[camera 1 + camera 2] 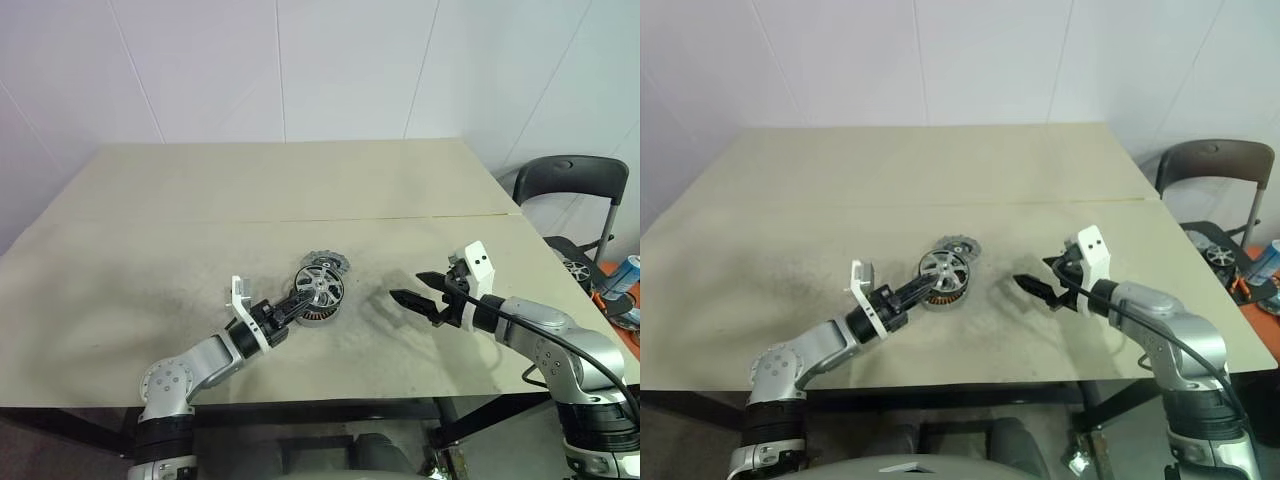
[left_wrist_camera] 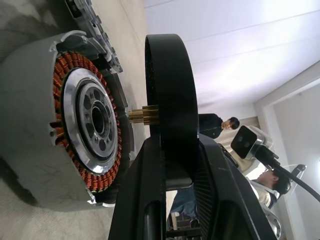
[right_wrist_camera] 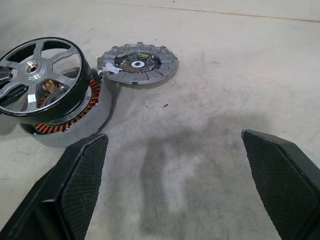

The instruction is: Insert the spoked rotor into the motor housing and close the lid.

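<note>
While rotor [image 1: 320,287] is pinched by left gripper [image 1: 297,305] just above housing [image 3: 67,125], insertion is under way; shaft alignment, lowering needed. Right gripper [image 1: 412,300] spread, idle. Lid [image 3: 137,63] beside housing.

Two head cameras looked forward and down across the bench [image 1: 300,180] from above, while each wrist camera sat close along its jaws, both sharing the motor housing [image 3: 65,122].
</note>
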